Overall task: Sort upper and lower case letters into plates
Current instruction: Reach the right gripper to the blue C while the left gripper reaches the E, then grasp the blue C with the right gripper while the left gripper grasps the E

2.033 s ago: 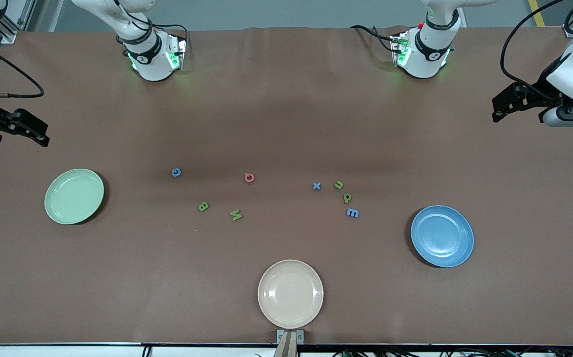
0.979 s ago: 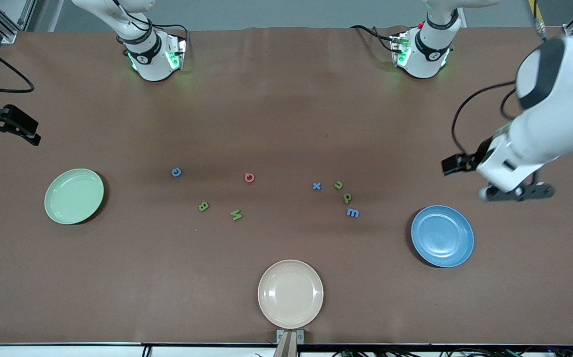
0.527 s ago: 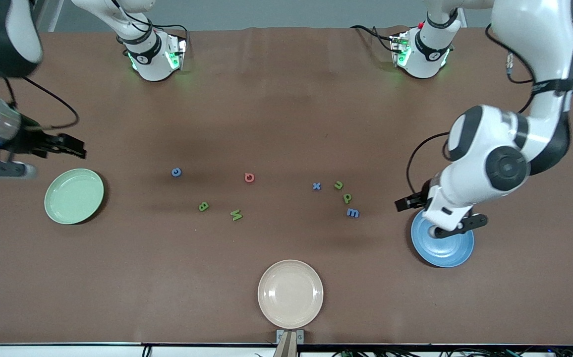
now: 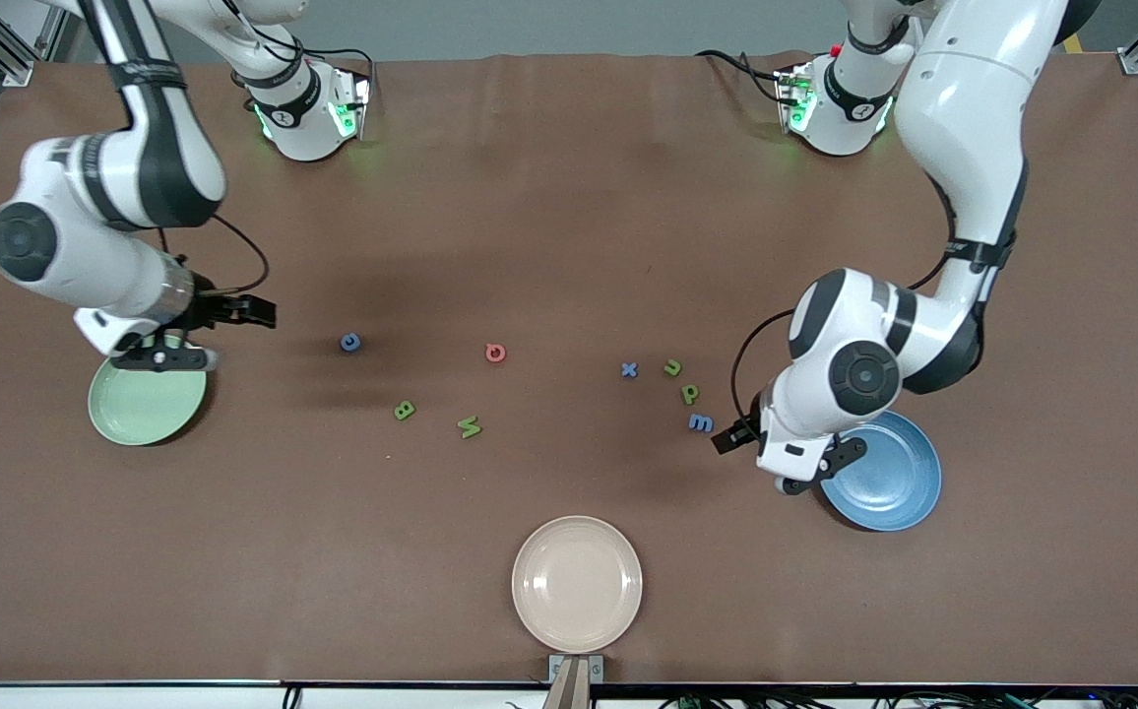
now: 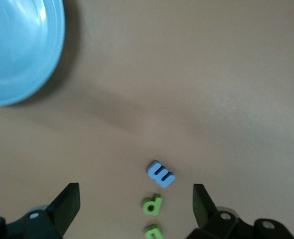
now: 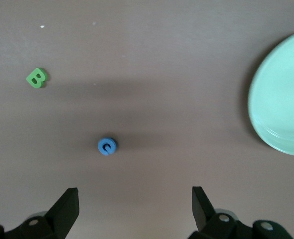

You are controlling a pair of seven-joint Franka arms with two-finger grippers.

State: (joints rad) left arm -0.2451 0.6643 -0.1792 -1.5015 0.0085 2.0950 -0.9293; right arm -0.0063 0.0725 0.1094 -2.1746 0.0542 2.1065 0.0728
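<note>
Front view: all eight letters lie loose on the brown table (image 4: pixel 569 197), none yet in the mint plate (image 4: pixel 141 409) or blue plate (image 4: pixel 889 478), which sit at opposite ends, probably so each arm serves one; the left gripper (image 4: pixel 734 436) hangs beside the blue m (image 4: pixel 700 422), the right gripper (image 4: pixel 252 314) over bare table by the mint plate, a beige plate (image 4: pixel 577 583) unused. Left wrist view: fingers (image 5: pixel 67 206) spread wide, empty, the m ahead; right wrist view: fingers (image 6: pixel 67 209) likewise apart, facing the blue c (image 6: pixel 107 146), a green B (image 6: pixel 36 77) farther off
</note>
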